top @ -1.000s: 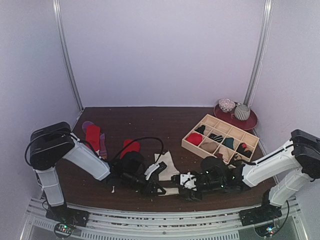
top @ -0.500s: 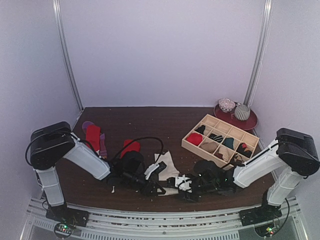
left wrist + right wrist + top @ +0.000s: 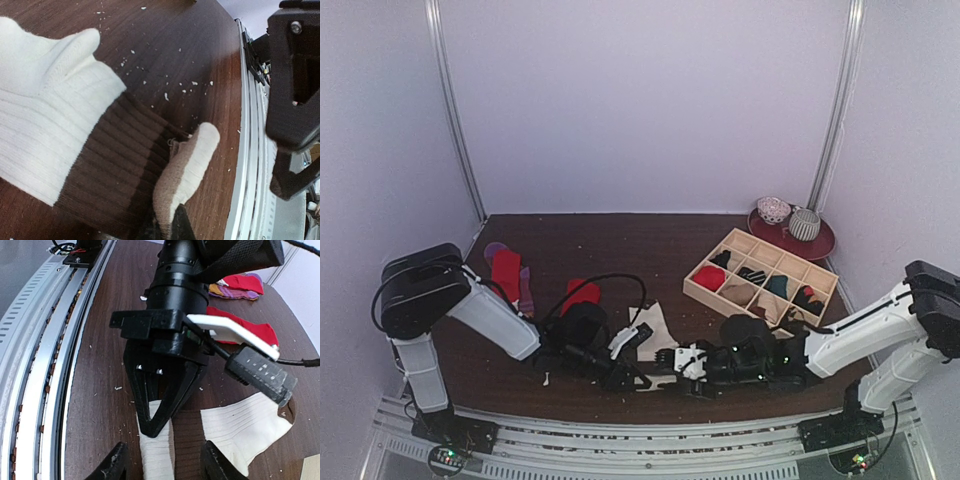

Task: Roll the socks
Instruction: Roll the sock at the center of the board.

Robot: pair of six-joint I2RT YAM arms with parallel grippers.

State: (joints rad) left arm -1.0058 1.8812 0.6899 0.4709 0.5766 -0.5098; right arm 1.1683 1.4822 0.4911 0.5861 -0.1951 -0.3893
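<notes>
A cream sock [image 3: 656, 328] with a brown band lies at the table's near middle; it fills the left wrist view [image 3: 55, 125]. My left gripper [image 3: 642, 380] [image 3: 170, 227] is shut on the sock's cream end, which stands up folded. My right gripper [image 3: 666, 357] [image 3: 162, 467] is open, one finger on each side of that pinched cream strip [image 3: 157, 452], facing the left gripper [image 3: 160, 385]. A plain red sock [image 3: 582, 293] [image 3: 240, 327] lies behind. A red sock [image 3: 506, 268] and a red, purple and orange one [image 3: 525, 292] [image 3: 235, 287] lie at the far left.
A pale wooden grid tray [image 3: 735, 240] with rolled socks stands at the right. Behind it a red plate [image 3: 820, 245] carries two bowls. The metal rail [image 3: 45, 355] runs along the table's near edge. Crumbs dot the dark wood.
My right gripper has moved left, up to the left gripper, and now straddles the pinched sock end. The left arm has stayed in place.
</notes>
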